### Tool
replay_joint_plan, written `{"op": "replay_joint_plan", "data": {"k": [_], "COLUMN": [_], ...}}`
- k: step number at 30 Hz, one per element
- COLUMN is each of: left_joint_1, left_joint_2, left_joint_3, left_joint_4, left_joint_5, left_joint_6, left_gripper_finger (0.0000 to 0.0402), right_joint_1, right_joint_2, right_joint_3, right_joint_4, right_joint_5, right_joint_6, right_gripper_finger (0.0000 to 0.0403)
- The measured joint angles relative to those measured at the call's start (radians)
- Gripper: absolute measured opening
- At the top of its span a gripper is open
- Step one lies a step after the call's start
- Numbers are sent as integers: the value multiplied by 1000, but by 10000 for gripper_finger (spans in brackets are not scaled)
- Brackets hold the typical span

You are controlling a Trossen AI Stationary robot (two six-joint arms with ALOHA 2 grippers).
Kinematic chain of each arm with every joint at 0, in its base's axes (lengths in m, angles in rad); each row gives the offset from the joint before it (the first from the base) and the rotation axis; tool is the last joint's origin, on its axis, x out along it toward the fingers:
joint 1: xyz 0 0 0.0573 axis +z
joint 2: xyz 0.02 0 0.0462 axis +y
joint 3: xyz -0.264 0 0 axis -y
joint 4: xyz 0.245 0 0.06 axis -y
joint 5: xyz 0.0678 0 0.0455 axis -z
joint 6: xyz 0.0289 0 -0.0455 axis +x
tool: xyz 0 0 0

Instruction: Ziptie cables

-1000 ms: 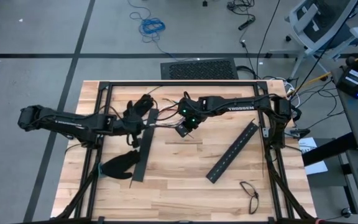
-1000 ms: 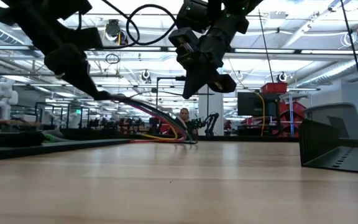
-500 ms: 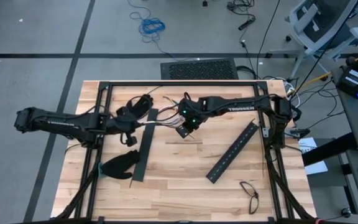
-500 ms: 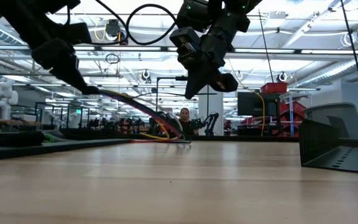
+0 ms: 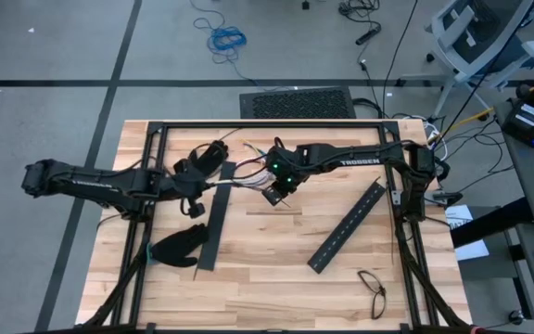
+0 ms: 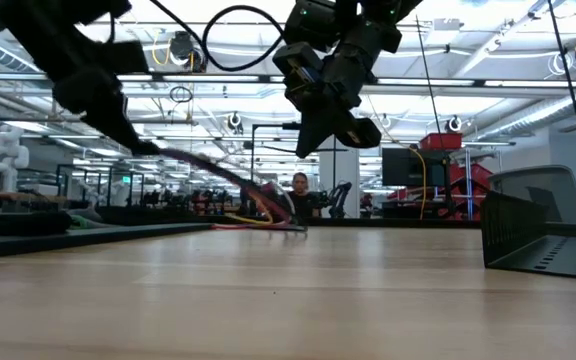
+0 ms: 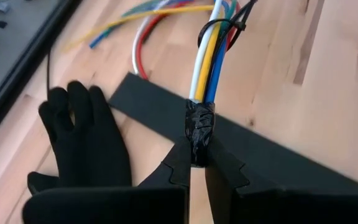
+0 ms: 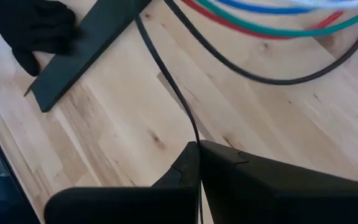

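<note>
Gripping the taped end of the cables (image 7: 205,56), the left gripper (image 7: 197,163) is drawing left since a second ago, tautening the bundle; farther right, the right gripper (image 8: 197,149) is pinching the ziptie (image 8: 166,74) tail; the loop is probably cinching.

My bench is a light wood table (image 5: 276,269) inside a black frame (image 5: 248,126). Lying on it: a black slotted bar, a plain black strip, two black gloves (image 5: 176,247) (image 5: 213,153), eyeglasses (image 5: 373,289) near the front right corner, and the cables' (image 5: 248,184) far ends.
</note>
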Motion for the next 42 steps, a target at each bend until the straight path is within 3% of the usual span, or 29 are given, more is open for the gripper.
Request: {"op": "replay_joint_plan", "data": {"k": [5, 13, 18, 25, 29, 42], "left_joint_1": [0, 0, 0, 0, 0, -30], "left_joint_2": [65, 79, 79, 96, 145, 487], "left_joint_3": [0, 0, 0, 0, 0, 0], "left_joint_4": [13, 28, 19, 195, 289, 570], "left_joint_5": [30, 29, 37, 74, 89, 203], "left_joint_6": [0, 8, 2, -1, -5, -148], "left_gripper_finger": [35, 165, 213, 223, 223, 224], "right_joint_1": [0, 0, 0, 1, 0, -10], "right_joint_2": [0, 0, 0, 0, 0, 2], "right_joint_3": [0, 0, 0, -1, -1, -1], "right_joint_4": [1, 21, 22, 173, 176, 210], "right_joint_5": [-1, 0, -1, -52, -53, -17], "right_joint_6": [0, -2, -9, -31, -31, -46], "right_gripper_finger": [0, 0, 0, 0, 0, 10]}}
